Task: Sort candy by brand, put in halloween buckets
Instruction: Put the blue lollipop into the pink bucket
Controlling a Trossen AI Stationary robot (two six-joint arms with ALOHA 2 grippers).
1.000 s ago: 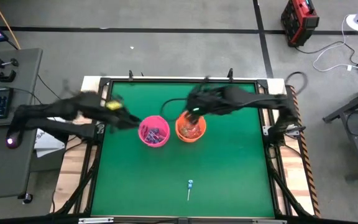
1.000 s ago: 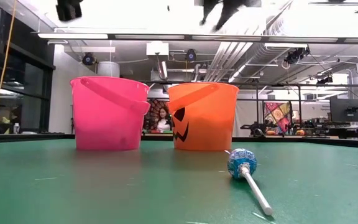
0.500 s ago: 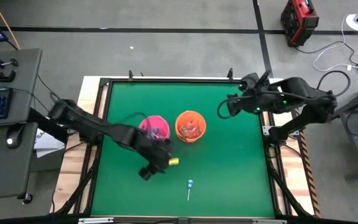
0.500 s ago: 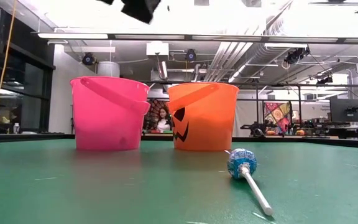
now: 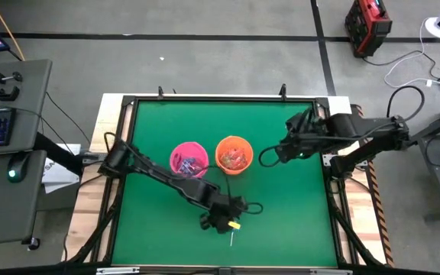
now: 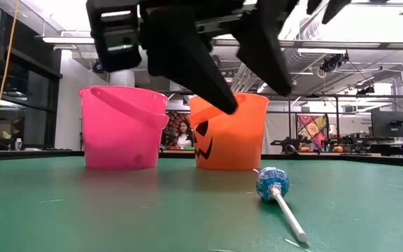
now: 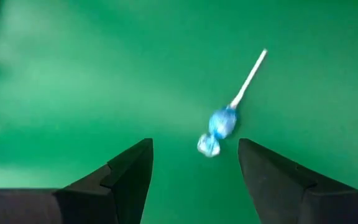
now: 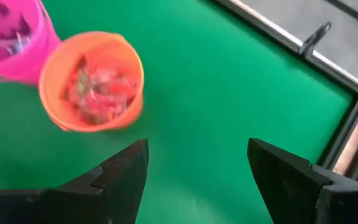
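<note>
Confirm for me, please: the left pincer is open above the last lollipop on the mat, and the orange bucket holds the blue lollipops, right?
Not quite. The left pincer is open above the lollipop, but the orange bucket holds red wrapped sweets, as the right wrist view shows. The blue-headed lollipops lie in the pink bucket, as the high view shows.

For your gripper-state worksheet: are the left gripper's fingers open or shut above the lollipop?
Open. In the left wrist view the left gripper has its fingers spread, green table between them, the lollipop lying just ahead, ungrasped.
</note>
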